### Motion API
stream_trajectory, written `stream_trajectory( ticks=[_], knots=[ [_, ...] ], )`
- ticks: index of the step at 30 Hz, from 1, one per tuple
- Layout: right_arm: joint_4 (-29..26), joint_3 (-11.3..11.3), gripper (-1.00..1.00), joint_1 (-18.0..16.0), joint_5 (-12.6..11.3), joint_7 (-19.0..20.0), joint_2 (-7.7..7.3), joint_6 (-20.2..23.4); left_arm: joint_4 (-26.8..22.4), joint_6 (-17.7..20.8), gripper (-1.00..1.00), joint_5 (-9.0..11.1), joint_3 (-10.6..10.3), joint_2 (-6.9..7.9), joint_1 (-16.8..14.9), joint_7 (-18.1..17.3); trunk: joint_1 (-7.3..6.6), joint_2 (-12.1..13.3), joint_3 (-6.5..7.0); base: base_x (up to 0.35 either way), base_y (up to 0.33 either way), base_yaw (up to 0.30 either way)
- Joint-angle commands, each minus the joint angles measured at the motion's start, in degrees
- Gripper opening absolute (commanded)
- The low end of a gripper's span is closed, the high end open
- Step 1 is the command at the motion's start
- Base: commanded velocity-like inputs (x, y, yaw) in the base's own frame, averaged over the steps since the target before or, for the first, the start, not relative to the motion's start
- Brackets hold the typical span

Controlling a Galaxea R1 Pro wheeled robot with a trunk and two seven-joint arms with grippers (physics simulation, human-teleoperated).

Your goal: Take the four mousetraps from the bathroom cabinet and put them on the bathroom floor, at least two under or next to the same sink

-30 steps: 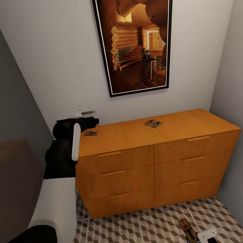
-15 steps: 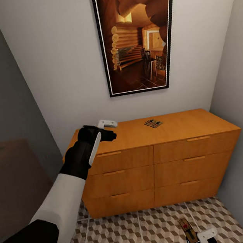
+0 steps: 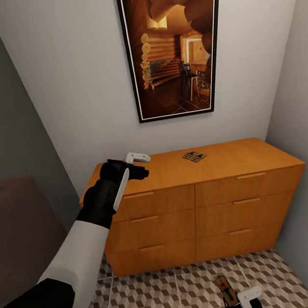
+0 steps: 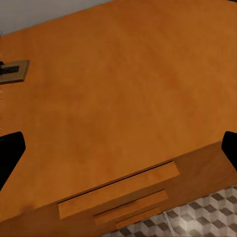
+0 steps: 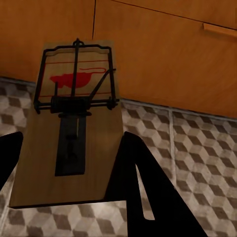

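Orange-brown wooden cabinet [image 3: 201,201] sits against the white wall under a tall framed picture [image 3: 176,43] of a log interior, drawers with bar handles all closed as far as I see. My left gripper [image 3: 136,161] hangs over the left end of the cabinet top, arm reaching in from lower left of the head view; its white mount piece shows above the black wrist. In the left wrist view the two dark fingers [image 4: 10,150] sit at opposite edges of the picture with bare cabinet top between them, so I call those jaws wide and holding nothing. Two mousetraps [image 3: 194,156] lie side by side, touching, near the middle-back of the cabinet top, well apart from the left gripper; a corner of one mousetrap on the top [image 4: 14,72] shows at the edge of the left wrist view. My right gripper [image 3: 235,296] is low near the bottom of the head view, above the bathroom floor [image 3: 162,297] with its cube-pattern tiles, in front of the cabinet's lower drawers. It holds a mousetrap [image 5: 74,126], jaws closed on the board's near end; the board sticks out forward, red mark and dark wire bar facing up, clear in the right wrist view. Held trap [image 3: 224,287] is above the tiles; whether it touches the floor I cannot tell. Grey walls close in on both sides.
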Motion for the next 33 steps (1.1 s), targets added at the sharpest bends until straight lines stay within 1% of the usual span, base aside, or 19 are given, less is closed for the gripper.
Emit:
stream_trajectory(
  ticks=[1, 7, 22, 26, 33],
  knots=[
    [0.0, -0.2, -1.00, 0.0, 0.4, -0.2, 0.15, -0.1, 0.1, 0.2, 1.00, 0.0, 0.0, 0.02, 0.0, 0.0, 0.00, 0.0, -0.06, 0.000, 0.000, 0.000],
    [0.0, -0.2, -1.00, 0.0, 0.4, -0.2, 0.63, -0.1, -0.1, 0.1, 1.00, 0.0, 0.0, 0.04, 0.0, 0.1, 0.00, 0.0, -0.06, 0.000, 0.000, 0.000],
    [0.1, -0.3, -1.00, 0.0, 0.4, -0.2, 0.47, 0.1, -2.0, 0.2, 1.00, 0.1, -0.2, 0.14, 0.0, -0.1, 0.00, 0.0, -0.06, 0.000, 0.000, -0.002],
    [0.1, -0.3, -1.00, 0.0, 0.4, -0.3, 0.51, 0.1, -2.1, 0.2, 1.00, 0.1, -0.2, 0.20, 0.0, 0.0, 0.00, 0.0, 0.00, 0.000, 0.000, -0.135],
    [0.1, -0.3, -1.00, 0.0, 0.4, -0.4, 0.52, 0.1, -2.1, 0.2, 1.00, 0.1, -0.2, 0.21, 0.0, -0.1, 0.00, 0.0, 0.34, 0.000, 0.000, -0.229]
  ],
)
